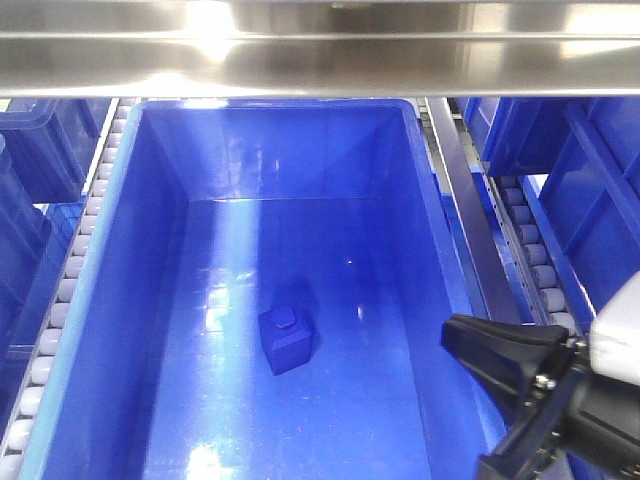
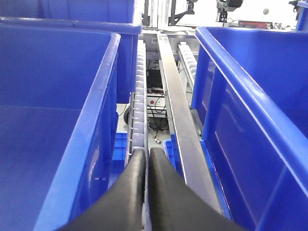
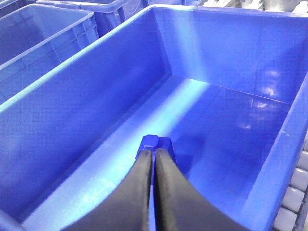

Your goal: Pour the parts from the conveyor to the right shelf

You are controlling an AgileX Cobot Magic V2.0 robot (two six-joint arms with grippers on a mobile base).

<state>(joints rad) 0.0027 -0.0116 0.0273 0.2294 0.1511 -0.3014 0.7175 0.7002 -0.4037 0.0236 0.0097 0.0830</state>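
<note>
A large blue bin [image 1: 110,300] stands on the roller conveyor and fills the front view. One small blue part [image 1: 288,340] lies on its floor and also shows in the right wrist view [image 3: 155,143]. My right gripper [image 3: 154,153] is shut and empty, held above the bin floor with its tips well short of the part. Its black fingers show at the bottom right of the front view [image 1: 470,395], by the bin's right rim. My left gripper [image 2: 146,153] is shut and empty, above a roller track [image 2: 139,96] between two blue bins. It is out of the front view.
A steel beam [image 1: 320,50] crosses above the bin's far end. More blue bins stand at the left [image 1: 40,140] and right [image 1: 580,190] on roller tracks [image 1: 530,250]. In the left wrist view, bins [image 2: 57,120] [image 2: 260,120] flank a steel rail [image 2: 178,106].
</note>
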